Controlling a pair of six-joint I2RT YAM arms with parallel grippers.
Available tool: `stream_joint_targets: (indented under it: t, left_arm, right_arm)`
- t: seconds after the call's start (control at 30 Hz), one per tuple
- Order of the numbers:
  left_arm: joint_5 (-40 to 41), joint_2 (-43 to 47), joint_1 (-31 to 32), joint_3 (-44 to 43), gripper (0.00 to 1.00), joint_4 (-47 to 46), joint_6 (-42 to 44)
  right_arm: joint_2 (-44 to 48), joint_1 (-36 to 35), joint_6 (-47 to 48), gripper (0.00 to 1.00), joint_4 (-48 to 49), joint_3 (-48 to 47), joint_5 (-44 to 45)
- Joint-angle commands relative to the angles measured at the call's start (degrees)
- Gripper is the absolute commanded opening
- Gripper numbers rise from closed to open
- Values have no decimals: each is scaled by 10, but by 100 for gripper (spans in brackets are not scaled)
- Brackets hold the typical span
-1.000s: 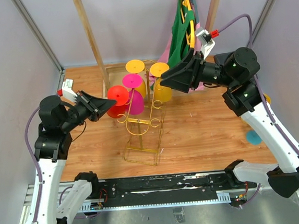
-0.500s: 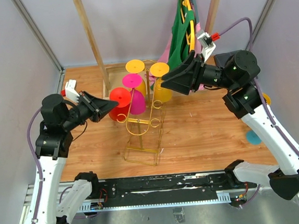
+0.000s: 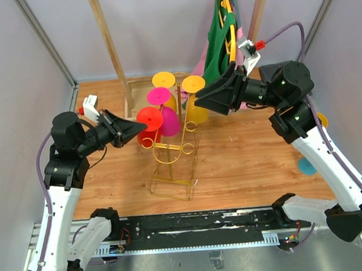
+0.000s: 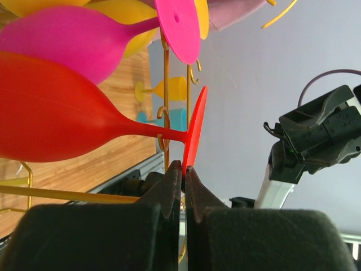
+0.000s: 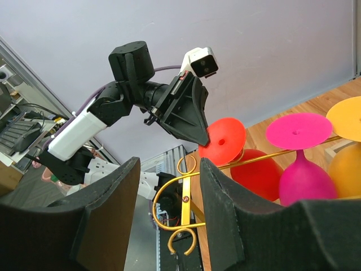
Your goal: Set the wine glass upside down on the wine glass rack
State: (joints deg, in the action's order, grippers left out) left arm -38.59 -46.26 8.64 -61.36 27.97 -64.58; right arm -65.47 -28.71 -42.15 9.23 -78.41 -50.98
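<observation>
The red wine glass (image 3: 148,122) hangs foot-up, its bowl (image 4: 51,118) below and its stem lying in a curled loop of the gold wine glass rack (image 3: 173,156). My left gripper (image 3: 134,127) is shut on the rim of the red foot (image 4: 194,135), pinched between the fingertips (image 4: 175,172). My right gripper (image 3: 198,99) stands open above the rack's right side, next to a yellow glass (image 3: 196,107), with nothing held. In the right wrist view the red foot (image 5: 223,141) and the rack's curl (image 5: 186,189) show beyond my open fingers (image 5: 223,214).
A magenta glass (image 3: 164,113) and two yellow glasses (image 3: 163,81) hang foot-up on the rack. The tall wooden rail frame (image 3: 111,49) with hanging clothes (image 3: 218,34) stands behind. A teal glass (image 3: 307,166) lies on the table at the right.
My left gripper has carried the red glass to the right, into the rack beside the magenta glass. The right arm held still.
</observation>
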Motion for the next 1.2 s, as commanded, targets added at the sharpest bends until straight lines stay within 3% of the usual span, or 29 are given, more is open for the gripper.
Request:
stream_joint_targets:
  t: [0.0,0.4,0.63,1.17]
  left_arm:
    - [-37,3,6,-6,0,-23,-7]
    - [-41,5,7,6,0,-25,-14]
    - [-25,3,7,-6,0,19,15]
    - [-56,7,8,23,0,-3,-9]
  right_arm:
    - [3,7,0,48,29,3,0]
    - [8,7,2,48,33,12,1]
    - [10,9,4,48,33,13,2]
    - [17,13,2,48,41,27,4]
